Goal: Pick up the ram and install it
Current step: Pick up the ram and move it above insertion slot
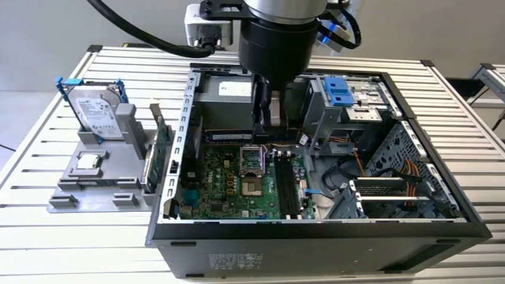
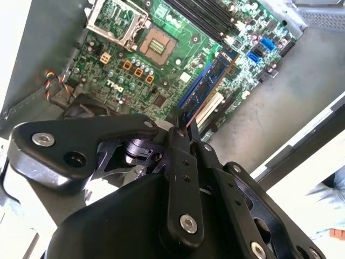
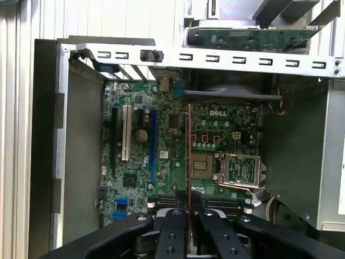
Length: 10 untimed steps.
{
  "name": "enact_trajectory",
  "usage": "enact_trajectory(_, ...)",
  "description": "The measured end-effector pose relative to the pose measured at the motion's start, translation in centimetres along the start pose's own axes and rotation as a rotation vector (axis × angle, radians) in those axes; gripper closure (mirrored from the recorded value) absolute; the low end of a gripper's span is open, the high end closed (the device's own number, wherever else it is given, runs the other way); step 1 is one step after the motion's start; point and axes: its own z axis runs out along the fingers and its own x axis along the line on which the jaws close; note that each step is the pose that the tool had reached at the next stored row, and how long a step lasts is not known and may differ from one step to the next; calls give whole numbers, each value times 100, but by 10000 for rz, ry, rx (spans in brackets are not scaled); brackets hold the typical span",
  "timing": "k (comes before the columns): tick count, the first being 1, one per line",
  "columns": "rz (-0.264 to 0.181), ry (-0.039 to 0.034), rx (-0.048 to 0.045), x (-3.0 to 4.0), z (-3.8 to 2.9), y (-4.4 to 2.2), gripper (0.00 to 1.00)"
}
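Bench (image 1: pixel 47 236): slatted metal top, carrying everything listed here.

Computer case (image 1: pixel 316 248): black, lying on its side with the open face up; its dark wall is standing nearest in the exterior view.

Motherboard (image 1: pixel 229 183): green, lying flat on the case floor. Its long black slots (image 1: pixel 288 189) are running near to far toward the exterior view's right.

End effector (image 3: pixel 188 195): black, reaching down into the case over the far part of the motherboard. Its fingers are pressing together on the ram.

Ram (image 2: pixel 207 86): thin stick with a bluish side, being held on edge between the fingertips. It is hanging over the motherboard, apart from the long black slots.

Grey stand (image 1: pixel 87 183): sitting beside the case at the exterior view's left. It is holding a hard drive (image 1: pixel 99 115) upright in a blue frame, and a green card (image 1: pixel 162 148) is standing on edge just beside the case wall.

Drive bay (image 1: pixel 339 92): grey with blue tabs, sitting in the far corner of the case.
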Motion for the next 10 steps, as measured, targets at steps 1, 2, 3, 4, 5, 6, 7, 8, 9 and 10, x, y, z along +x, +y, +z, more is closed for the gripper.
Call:
enact_trajectory(1, 0, 0, 0, 0, -1, -16, 100)
enact_trajectory(2, 0, 0, 0, 1, -1, -31, 100)
enact_trajectory(3, 0, 0, 0, 1, -1, -45, 100)
enact_trajectory(4, 0, 0, 0, 1, -2, -61, 100)
enact_trajectory(5, 0, -1, 0, 1, -2, -75, 100)
enact_trajectory(6, 0, 0, 1, 2, -2, -90, 100)
enact_trajectory(7, 0, 0, 0, 2, -3, -106, 100)
enact_trajectory(8, 0, 0, 0, 2, -3, -122, 100)
enact_trajectory(9, 0, 0, 0, 3, -4, -138, 100)
enact_trajectory(10, 0, 0, 0, 3, -4, -154, 100)
